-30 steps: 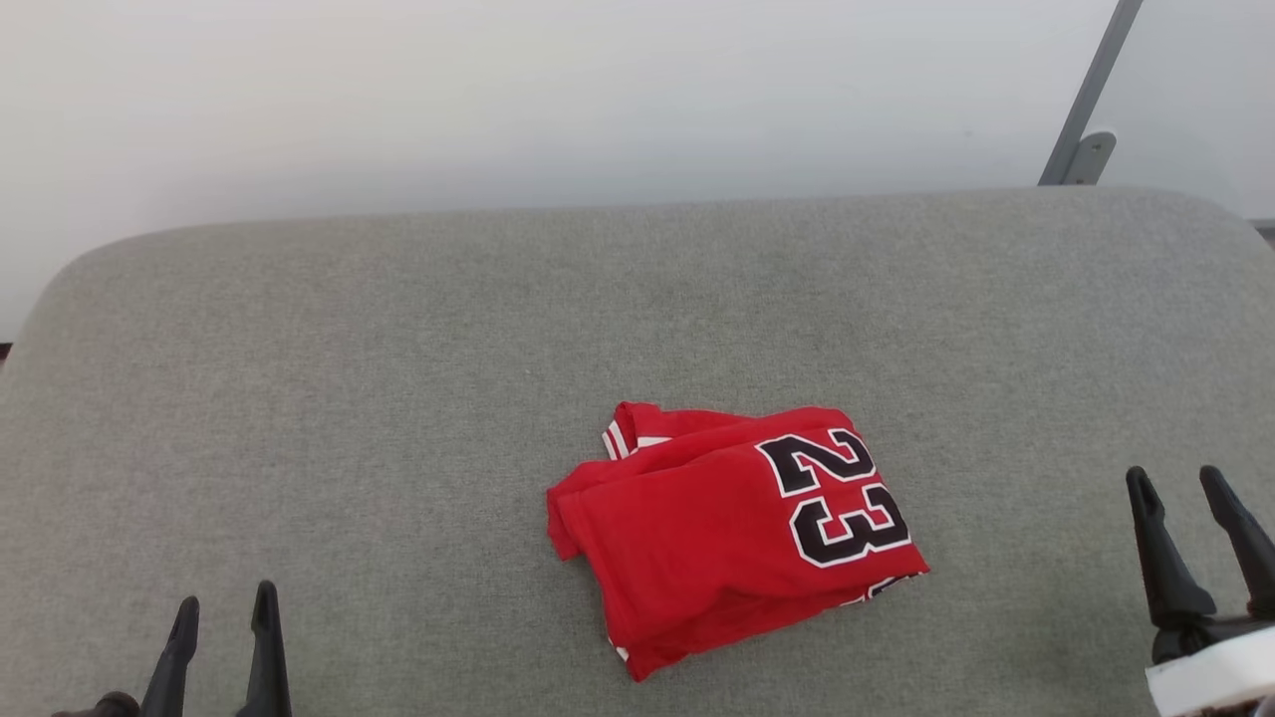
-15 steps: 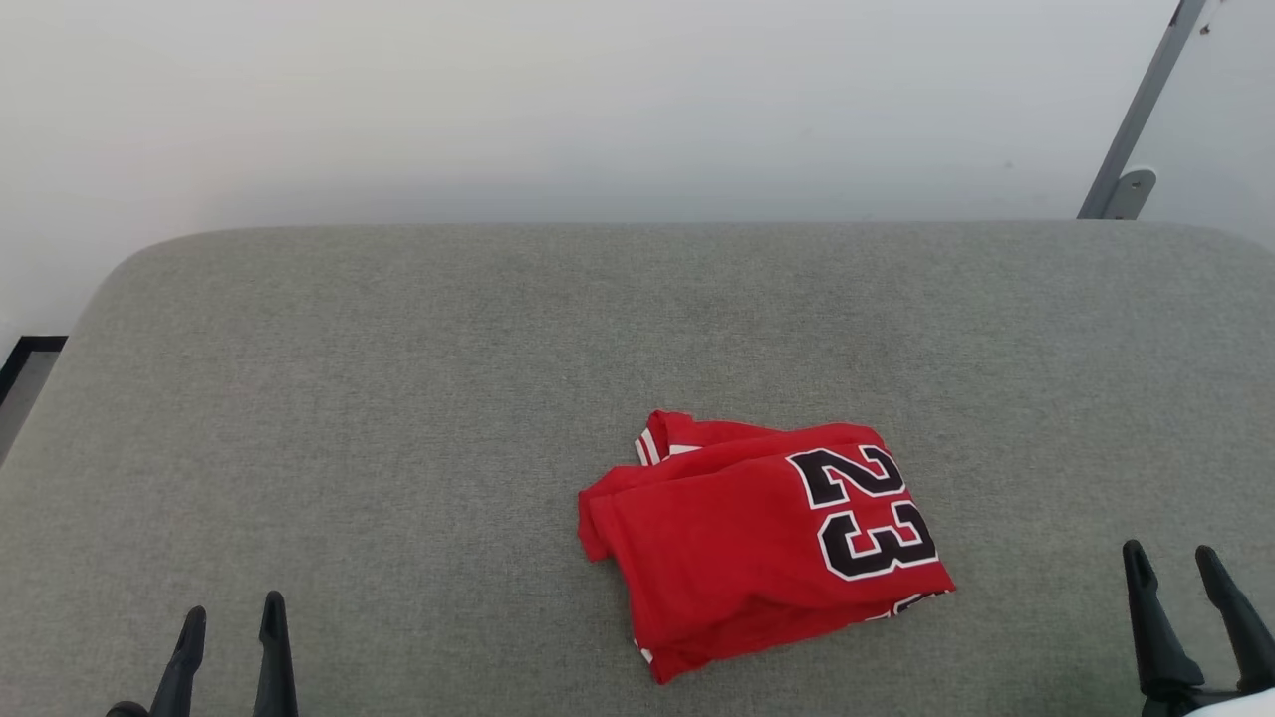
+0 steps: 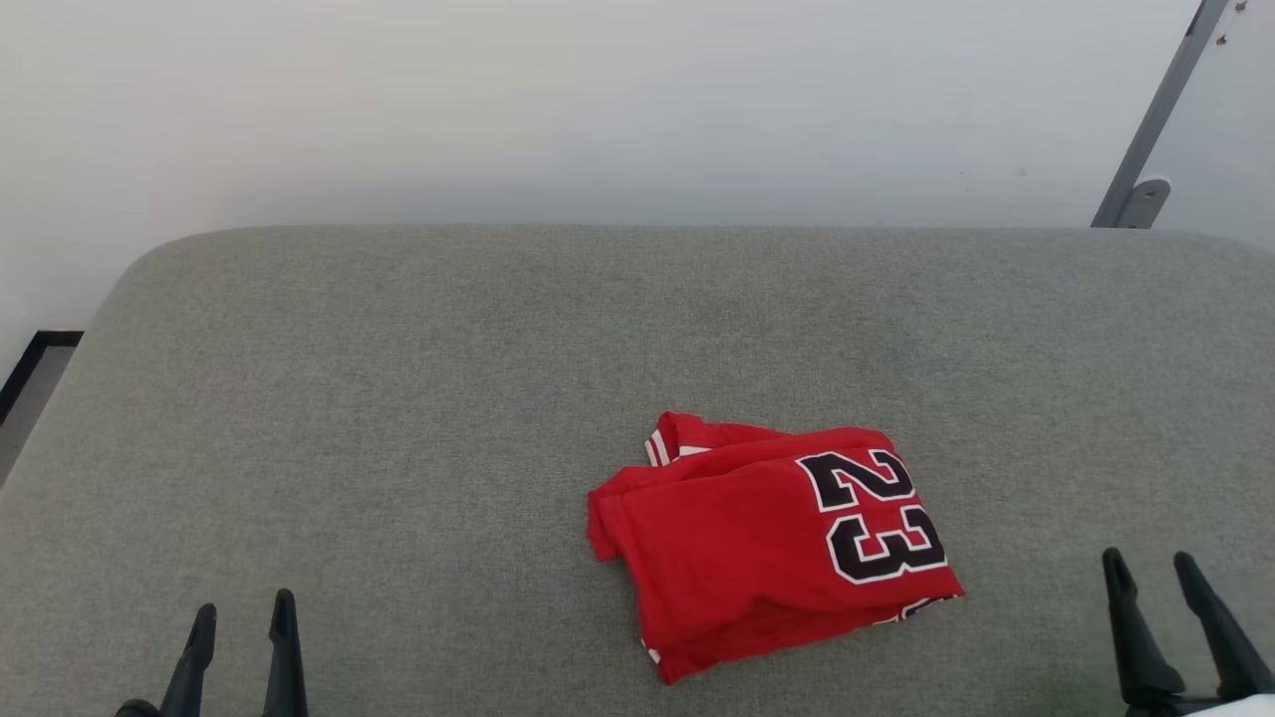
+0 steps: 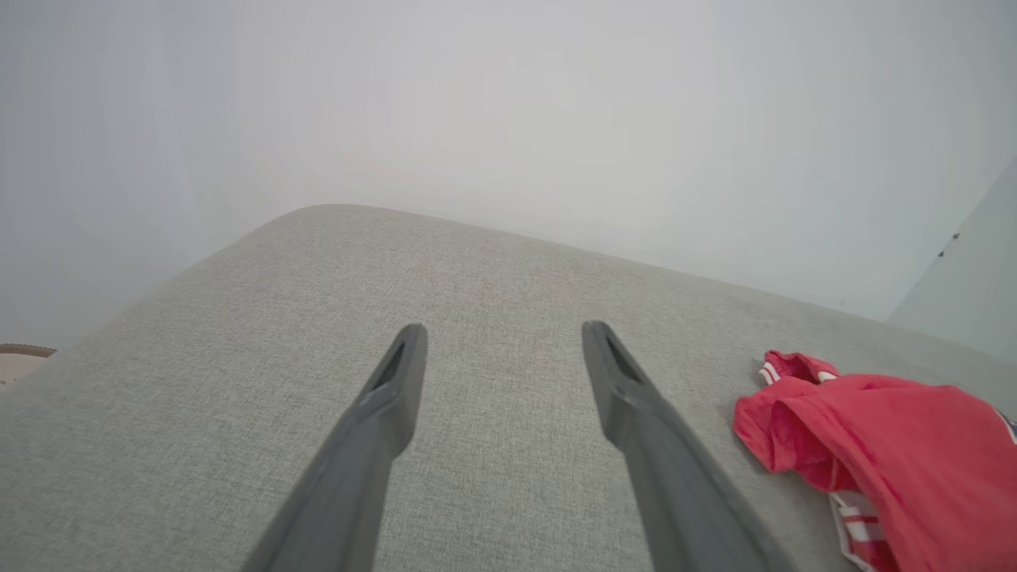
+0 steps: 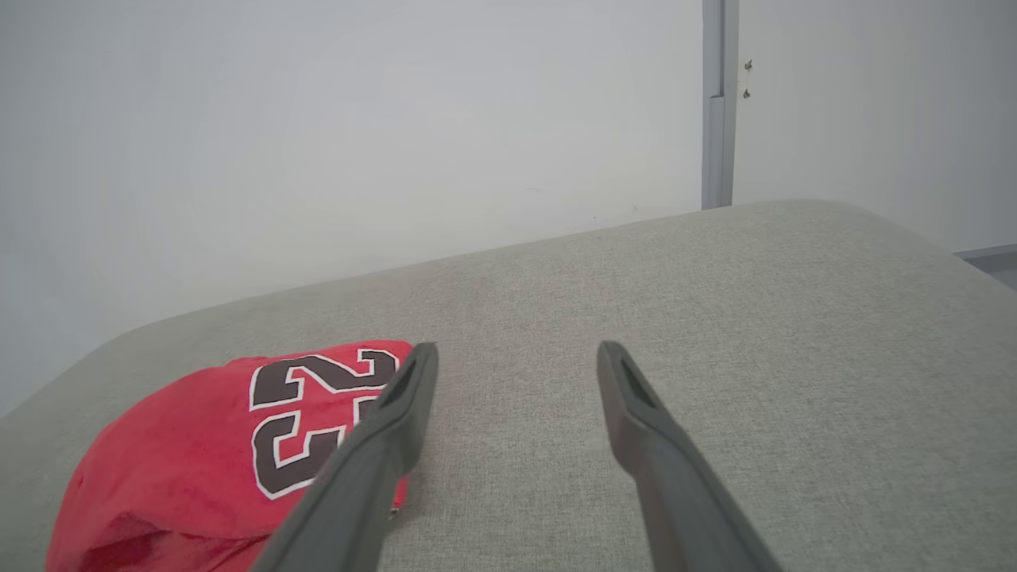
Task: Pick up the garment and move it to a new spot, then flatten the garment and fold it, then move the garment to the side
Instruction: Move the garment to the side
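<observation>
Bare, plain indoor room, more test space than home: blank white wall (image 3: 598,100) behind a wide grey fabric-padded surface (image 3: 398,349) with rounded corners, grey metal post (image 3: 1158,110) with bracket far right, dark skirting (image 3: 58,339) far left.

Garment (image 4: 898,469) cut off at edge

We saw the garment (image 3: 757,558), a red jersey, lying folded in a compact, slightly rumpled bundle on the grey padded surface (image 3: 398,398), right of centre. Its black, white-outlined 23 faced up, and red-white striped trim peeked out at the far edge.
</observation>
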{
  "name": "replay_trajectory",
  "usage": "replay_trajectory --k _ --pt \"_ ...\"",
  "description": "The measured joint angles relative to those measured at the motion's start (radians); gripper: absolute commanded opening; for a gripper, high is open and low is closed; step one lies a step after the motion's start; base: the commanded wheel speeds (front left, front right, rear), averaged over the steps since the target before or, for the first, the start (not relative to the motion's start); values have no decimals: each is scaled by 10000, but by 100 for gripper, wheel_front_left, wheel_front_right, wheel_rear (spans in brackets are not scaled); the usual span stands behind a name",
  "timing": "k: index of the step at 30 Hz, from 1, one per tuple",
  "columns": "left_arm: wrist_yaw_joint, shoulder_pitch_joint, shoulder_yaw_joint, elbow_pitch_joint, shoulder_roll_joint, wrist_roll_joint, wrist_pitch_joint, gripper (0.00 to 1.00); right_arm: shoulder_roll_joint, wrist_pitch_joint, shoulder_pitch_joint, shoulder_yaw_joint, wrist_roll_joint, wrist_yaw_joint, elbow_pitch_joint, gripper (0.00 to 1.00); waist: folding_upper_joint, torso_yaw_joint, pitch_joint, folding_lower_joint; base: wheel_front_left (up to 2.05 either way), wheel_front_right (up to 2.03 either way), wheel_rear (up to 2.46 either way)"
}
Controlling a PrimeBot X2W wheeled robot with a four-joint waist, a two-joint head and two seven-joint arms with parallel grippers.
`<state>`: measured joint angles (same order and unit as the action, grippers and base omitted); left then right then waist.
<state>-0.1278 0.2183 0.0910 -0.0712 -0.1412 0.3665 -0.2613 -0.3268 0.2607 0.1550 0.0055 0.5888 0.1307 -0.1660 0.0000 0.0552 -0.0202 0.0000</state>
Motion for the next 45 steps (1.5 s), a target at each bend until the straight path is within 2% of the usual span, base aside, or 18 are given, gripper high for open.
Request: replay_trajectory --k 6,9,12,22,27,36,44,45 --pt "0 -9 -42 36 63 0 0 100 -332 4 -55 782 449 0 -209 100 0 14 11 0 0 0 0" --pt "0 -40 -82 90 82 0 0 100 -798 -96 -491 1509 907 0 -593 100 1 40 27 0 0 0 0" --pt "0 -51 -182 77 61 2 0 100 -1400 -715 -1163 2309 1344 2 -754 100 0 95 60 0 0 0 0" --pt "0 -354 -571 23 100 35 0 100 -3049 -4460 -3596 4312 3283 2 -872 100 0 543 416 0 0 0 0" --pt "0 -672 -897 -119 157 48 0 100 -3542 -6090 -4765 5066 3561 0 -1080 100 0 898 799 0 0 0 0" --pt "0 -1170 -1319 -240 297 48 0 100 -3607 -8268 -6088 6096 3902 0 -2134 100 0 1652 1422 0 0 0 0" --pt "0 -1317 -1371 -311 414 50 0 100 -3147 -9808 -6884 6897 4046 -2 -3262 100 1 2115 1832 0 0 0 0" --pt "0 -1326 -1367 -324 422 48 0 100 -3118 -9873 -6961 6936 4067 -2 -3333 67 0 2134 1865 0 0 0 0"
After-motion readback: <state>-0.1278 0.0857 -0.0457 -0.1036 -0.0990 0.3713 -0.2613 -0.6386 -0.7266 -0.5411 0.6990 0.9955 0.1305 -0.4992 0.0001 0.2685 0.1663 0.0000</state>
